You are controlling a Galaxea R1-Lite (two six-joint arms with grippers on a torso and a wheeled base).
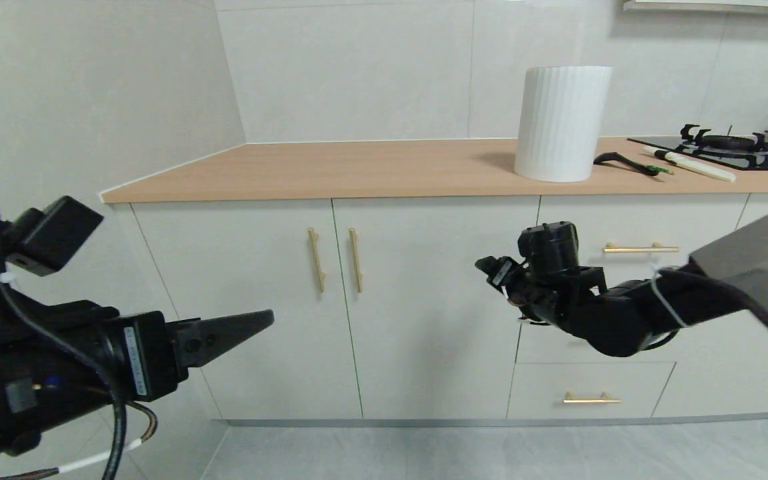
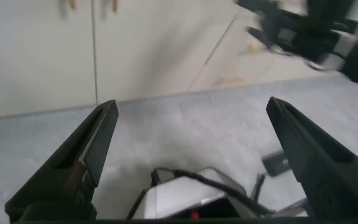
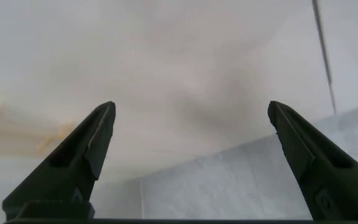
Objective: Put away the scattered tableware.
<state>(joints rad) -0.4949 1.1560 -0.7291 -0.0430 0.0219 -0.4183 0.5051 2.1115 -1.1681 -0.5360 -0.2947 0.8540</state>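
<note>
While both arms hang in front of the cabinets, the tableware's up on the wooden counter [image 1: 331,167]; a black-handled utensil [image 1: 617,160] and a white-handled one [image 1: 691,165] lie far right, between the white ribbed holder [image 1: 562,123] and the stove [image 1: 731,143]; left gripper [image 2: 191,109] is near left, claw spread wide, holding nothing; right gripper [image 3: 191,109] is by the top drawer [image 1: 624,223] below the holder, also wide and empty, well apart from the utensils.
</note>
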